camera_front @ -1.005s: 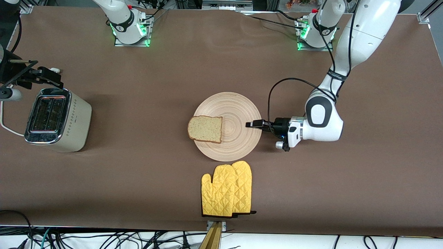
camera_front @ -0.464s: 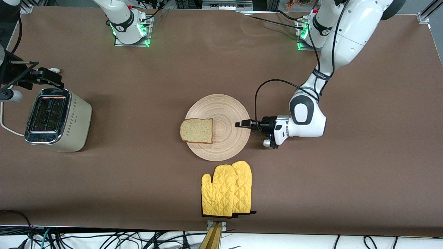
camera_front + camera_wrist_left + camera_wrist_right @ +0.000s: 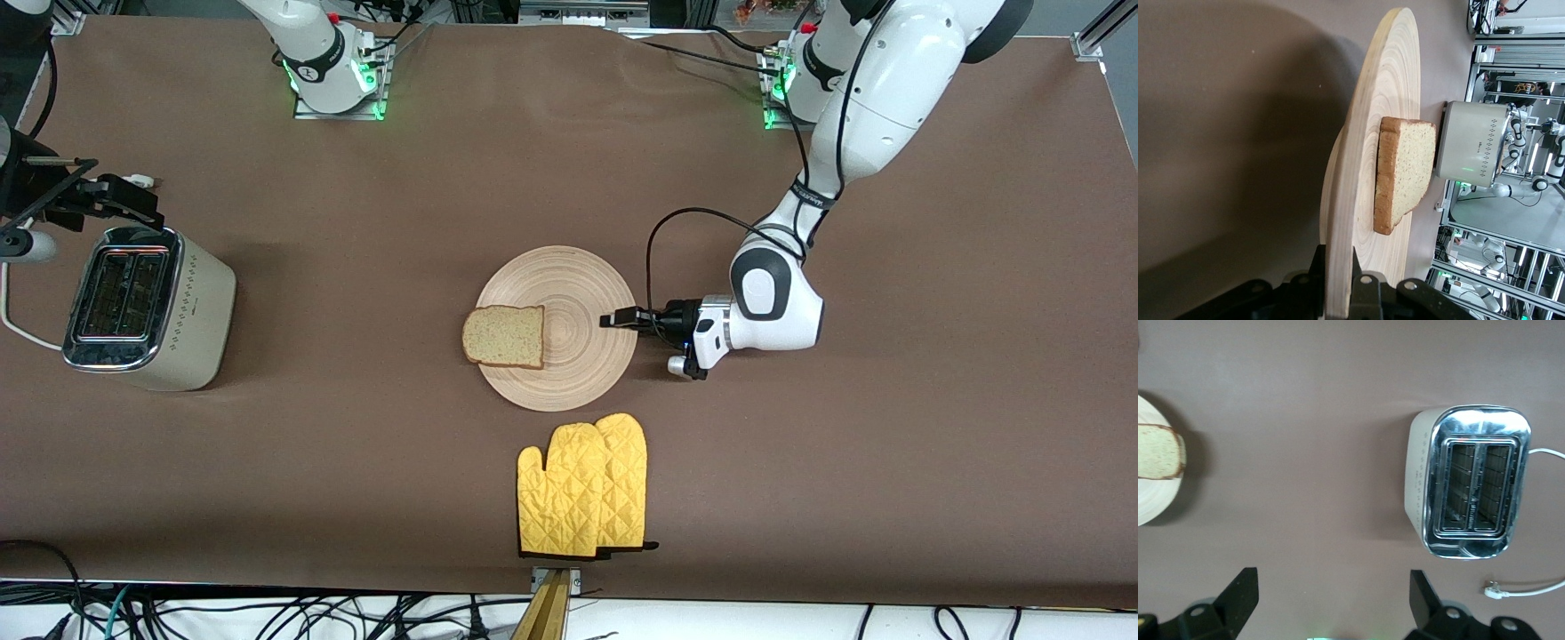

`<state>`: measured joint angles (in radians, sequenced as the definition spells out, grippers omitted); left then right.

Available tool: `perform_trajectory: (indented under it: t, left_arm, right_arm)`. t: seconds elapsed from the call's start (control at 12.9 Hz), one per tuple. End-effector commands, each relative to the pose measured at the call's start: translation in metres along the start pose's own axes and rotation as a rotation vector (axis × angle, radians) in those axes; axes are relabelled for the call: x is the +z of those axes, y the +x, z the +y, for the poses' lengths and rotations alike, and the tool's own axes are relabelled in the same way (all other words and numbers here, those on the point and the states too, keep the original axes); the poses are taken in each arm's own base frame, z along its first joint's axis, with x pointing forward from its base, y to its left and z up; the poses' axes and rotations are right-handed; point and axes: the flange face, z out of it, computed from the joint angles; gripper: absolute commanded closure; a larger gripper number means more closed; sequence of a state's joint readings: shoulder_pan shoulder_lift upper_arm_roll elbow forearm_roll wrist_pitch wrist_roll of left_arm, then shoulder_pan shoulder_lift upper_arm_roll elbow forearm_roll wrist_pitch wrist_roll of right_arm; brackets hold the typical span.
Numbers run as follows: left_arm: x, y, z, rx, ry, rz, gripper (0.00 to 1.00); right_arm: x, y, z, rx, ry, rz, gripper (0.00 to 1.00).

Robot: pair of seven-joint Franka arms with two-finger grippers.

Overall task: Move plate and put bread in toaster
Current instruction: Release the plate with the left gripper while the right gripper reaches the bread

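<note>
The round light-wood plate [image 3: 578, 360] is mid-table with the bread [image 3: 504, 336] on the part of it toward the toaster. My left gripper [image 3: 618, 318] is shut on the plate's rim at the side toward the left arm's end; in the left wrist view the rim of the plate [image 3: 1368, 173] runs between the jaws of the left gripper [image 3: 1338, 270], with the bread [image 3: 1405, 170] farther along. The cream toaster [image 3: 147, 307] stands at the right arm's end. My right gripper [image 3: 133, 197] hangs open beside the toaster [image 3: 1471, 490], empty.
A pair of yellow oven mitts [image 3: 582, 487] lies nearer the front camera than the plate, close to its rim. The toaster's white cord [image 3: 18, 329] trails off at the table's end, its plug [image 3: 1495, 590] loose on the cloth.
My left gripper has carried the plate, with the bread on it, a short way toward the toaster's end of the table, lowering it. The right arm has not moved.
</note>
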<state>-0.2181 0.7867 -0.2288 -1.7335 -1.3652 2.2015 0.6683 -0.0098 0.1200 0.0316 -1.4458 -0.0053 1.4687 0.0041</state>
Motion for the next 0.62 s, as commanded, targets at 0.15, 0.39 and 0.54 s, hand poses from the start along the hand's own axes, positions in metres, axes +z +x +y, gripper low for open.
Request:
perform_trajectory:
  t: [0.15, 0.39, 0.54]
  left_arm:
    - [0.005, 0.002, 0.007, 0.014, -0.032, 0.028, 1.00]
    - [0.004, 0.001, 0.004, 0.009, -0.029, 0.028, 0.85]
    - [0.001, 0.001, -0.001, 0.004, -0.021, 0.030, 0.62]
  right_arm:
    - [0.001, 0.000, -0.021, -0.027, 0.003, 0.007, 0.00]
    - [0.020, 0.009, -0.034, -0.064, 0.003, -0.027, 0.00]
    - [0.032, 0.016, -0.037, -0.052, 0.007, -0.047, 0.00]
